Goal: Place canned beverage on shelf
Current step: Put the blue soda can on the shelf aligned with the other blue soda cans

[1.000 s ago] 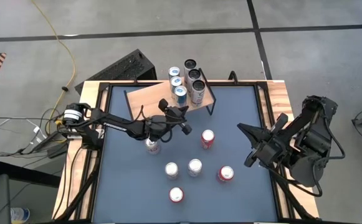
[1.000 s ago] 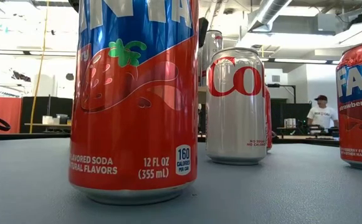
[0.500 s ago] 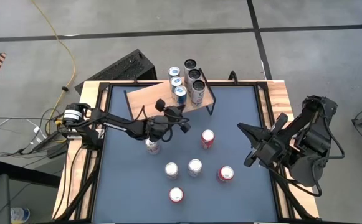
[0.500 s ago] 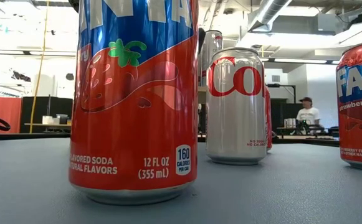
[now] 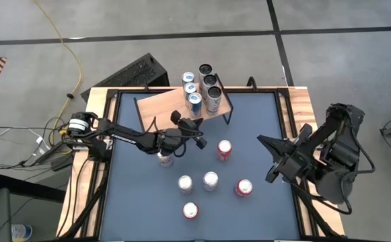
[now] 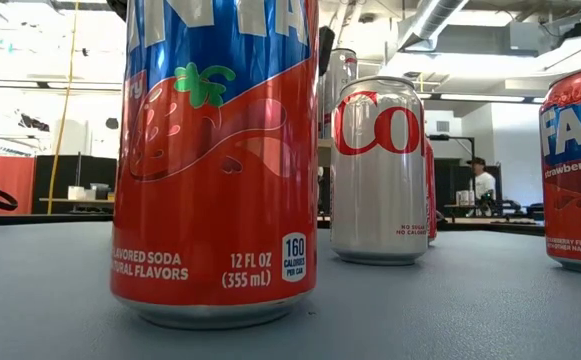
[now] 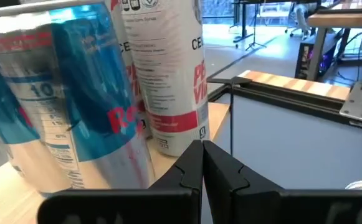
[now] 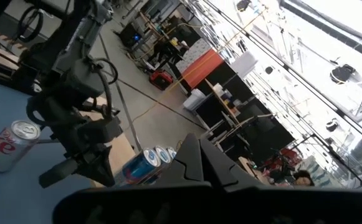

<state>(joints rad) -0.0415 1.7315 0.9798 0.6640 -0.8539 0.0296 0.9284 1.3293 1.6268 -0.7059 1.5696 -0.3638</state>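
Left wrist view: left tool pinched closed, empty, beside shelf cans.

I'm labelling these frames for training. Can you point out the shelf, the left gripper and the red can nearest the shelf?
shelf (image 5: 156, 106), high view, bare wooden board.
left gripper (image 5: 194, 124), high view, between its fingertips.
red can (image 5: 224, 148), high view, its top.

Even, bright overhead light covers the counter, with only soft, short shadows beside the cans. In the low view the nearest red can looms oversized while ceiling lights at 1 o'clock wash out. The left wrist view's blue can is blurred.
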